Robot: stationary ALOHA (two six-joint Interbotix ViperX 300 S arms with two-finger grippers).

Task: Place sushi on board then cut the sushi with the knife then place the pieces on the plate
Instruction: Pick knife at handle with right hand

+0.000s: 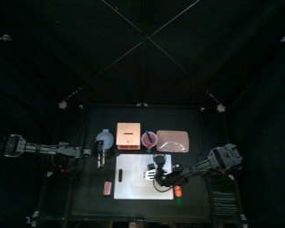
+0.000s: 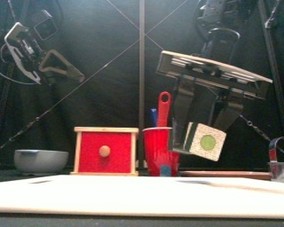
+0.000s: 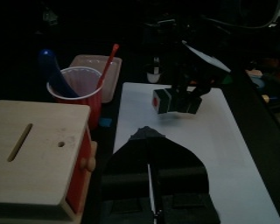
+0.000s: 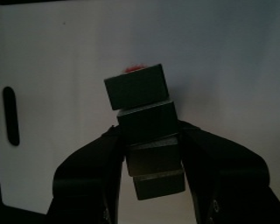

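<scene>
My right gripper (image 2: 209,124) is shut on the sushi roll (image 2: 208,140), a short stack of dark green blocks with a white, green-centred end face. It hangs tilted a little above the white cutting board (image 2: 132,193). In the right wrist view the sushi roll (image 4: 140,92) sticks out past the jaws over the board (image 4: 60,52). The red cup (image 2: 159,151) with the red and blue knives stands behind the board, beside the pink tray (image 1: 174,140). My left gripper (image 1: 102,154) hovers shut and empty at the board's left edge.
A wooden box with a red drawer front (image 2: 106,151) stands left of the cup, and a blue-grey bowl (image 2: 40,160) further left. A small pinkish-red piece and an orange one lie on the table beside the board's front corners.
</scene>
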